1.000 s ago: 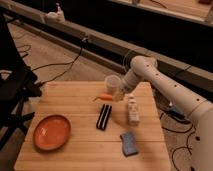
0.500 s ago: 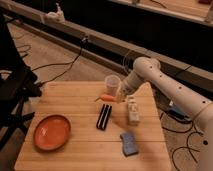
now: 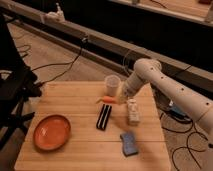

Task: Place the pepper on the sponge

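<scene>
Smooth white tubular arm (image 3: 167, 84) with rounded joints; its pale claw (image 3: 133, 116) hangs over the table (image 3: 75, 150).

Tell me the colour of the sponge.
Blue, best seen in the camera view; the sponge lies nearer the camera than the claw, apart from it.

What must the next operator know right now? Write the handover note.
Tool: low over the wooden table, holding the pepper, pointing down.
Pepper: held in the tool above the table, not on the sponge.
Sponge: near the table's front right, nothing on it.
Done: the tool has grasped the pepper; no placement yet.
Left: carry the pepper past the black ridged block and set it on the sponge.
</scene>
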`<state>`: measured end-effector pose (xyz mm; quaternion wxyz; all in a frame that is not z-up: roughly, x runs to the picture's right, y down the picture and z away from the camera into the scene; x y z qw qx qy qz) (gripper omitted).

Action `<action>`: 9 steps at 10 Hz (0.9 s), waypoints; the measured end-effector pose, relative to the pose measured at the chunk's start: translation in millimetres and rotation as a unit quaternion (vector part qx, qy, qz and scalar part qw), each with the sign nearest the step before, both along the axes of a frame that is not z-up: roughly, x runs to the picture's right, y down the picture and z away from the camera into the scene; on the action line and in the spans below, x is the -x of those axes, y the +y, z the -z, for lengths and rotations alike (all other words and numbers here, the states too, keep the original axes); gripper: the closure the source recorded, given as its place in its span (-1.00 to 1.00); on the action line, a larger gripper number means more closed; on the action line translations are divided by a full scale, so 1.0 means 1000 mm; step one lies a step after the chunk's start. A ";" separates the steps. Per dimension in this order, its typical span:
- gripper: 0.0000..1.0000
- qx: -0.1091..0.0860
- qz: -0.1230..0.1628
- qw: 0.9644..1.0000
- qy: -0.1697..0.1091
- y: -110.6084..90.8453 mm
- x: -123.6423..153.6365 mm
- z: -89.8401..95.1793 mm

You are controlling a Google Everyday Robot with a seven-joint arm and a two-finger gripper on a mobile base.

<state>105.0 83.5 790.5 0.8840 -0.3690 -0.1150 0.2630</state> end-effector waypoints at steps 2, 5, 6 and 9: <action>1.00 0.006 0.033 0.999 0.018 0.037 -0.021 0.022; 1.00 0.020 0.055 0.998 0.013 0.080 -0.031 0.049; 1.00 0.033 0.051 0.998 0.008 0.100 -0.037 0.061; 1.00 0.063 0.027 0.997 -0.019 0.141 -0.043 0.081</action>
